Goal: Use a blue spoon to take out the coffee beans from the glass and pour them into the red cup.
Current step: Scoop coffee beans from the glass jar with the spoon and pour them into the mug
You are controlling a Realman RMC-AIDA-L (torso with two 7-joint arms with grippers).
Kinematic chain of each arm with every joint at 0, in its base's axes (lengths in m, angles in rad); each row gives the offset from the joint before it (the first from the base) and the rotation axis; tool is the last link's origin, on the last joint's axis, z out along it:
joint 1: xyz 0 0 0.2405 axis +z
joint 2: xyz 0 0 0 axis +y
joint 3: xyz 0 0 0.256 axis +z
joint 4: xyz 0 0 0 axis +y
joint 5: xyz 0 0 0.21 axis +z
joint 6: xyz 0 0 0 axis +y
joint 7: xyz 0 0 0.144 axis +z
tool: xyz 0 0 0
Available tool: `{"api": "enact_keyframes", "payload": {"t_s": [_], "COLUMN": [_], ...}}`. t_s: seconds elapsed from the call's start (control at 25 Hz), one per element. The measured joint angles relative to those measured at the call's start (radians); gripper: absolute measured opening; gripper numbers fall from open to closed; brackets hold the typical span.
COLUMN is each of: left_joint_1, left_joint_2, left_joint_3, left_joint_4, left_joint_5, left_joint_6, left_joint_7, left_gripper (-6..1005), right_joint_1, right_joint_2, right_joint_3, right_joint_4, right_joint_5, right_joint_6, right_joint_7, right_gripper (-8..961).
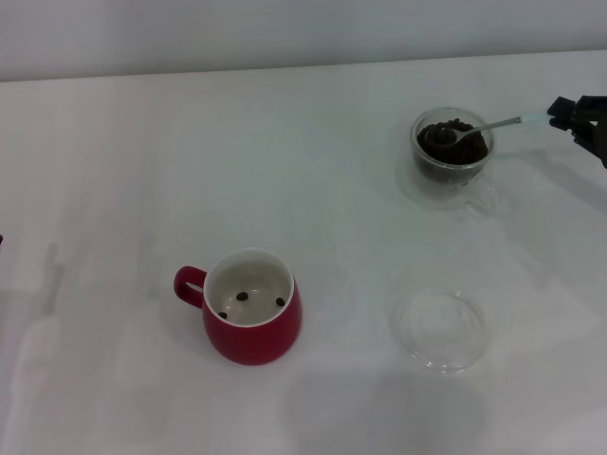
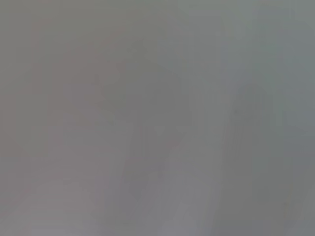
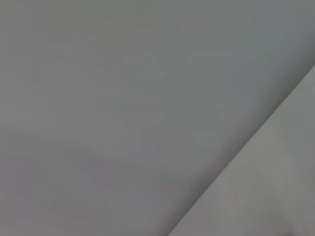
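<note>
Table [image 1: 142, 152] is plain white, and nearest the camera there's one flat clear round dish [image 1: 440, 328] sitting off to the right side, nothing in it that I can make out. Just left of that and about level with it is the one red cup [image 1: 251, 308], upright, handle pointing left, white inside. I count three coffee beans on its bottom, well spaced from each other.

Further back on the right is the one glass [image 1: 452, 152], upright, with a dark heap of coffee beans [image 1: 453, 144] filling most of it, way too many to count. It's well apart from the red cup and almost straight behind the dish.

One blue spoon [image 1: 487, 126]. Its metal bowl is down in the glass, resting on top of the bean heap, and the neck runs over the rim out to the right, rising a bit, with the pale blue handle end going into the right gripper [image 1: 566, 113]. So the beans are right under and around the spoon's bowl; whether any are actually in it I can't tell.

The right gripper is at the far right edge, level with the glass and just beside it, fingers clamped on the tip of the spoon handle, arm mostly out of frame. Left gripper isn't visible anywhere. Both wrist views are just grey blur, nothing to pick out.
</note>
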Motion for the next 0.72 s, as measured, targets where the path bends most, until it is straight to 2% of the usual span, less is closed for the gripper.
{"api": "enact_keyframes", "payload": {"t_s": [0.2,0.44,0.72], "left_joint_1": [-0.002,-0.001,-0.003], "left_joint_2": [0.0,0.0,0.0], "left_joint_3": [0.0,0.0,0.0], "left_joint_4": [0.0,0.0,0.007], "left_joint_5": [0.001,0.001,0.002], "left_joint_6": [0.001,0.001,0.001], "left_joint_7": [0.0,0.0,0.0], "left_gripper": [727,727,726], "right_joint_1": [-0.016,-0.042,-0.051], "right_joint_2": [0.001,0.003,0.03], "right_joint_3": [0.0,-0.001,-0.006], "right_joint_4": [-0.001,-0.001,-0.001], "right_joint_5": [0.03,0.06,0.06], "right_joint_6": [-0.022,-0.108,-0.18], "right_joint_7": [0.005,-0.004,-0.011], "right_gripper": [140,139,139]}}
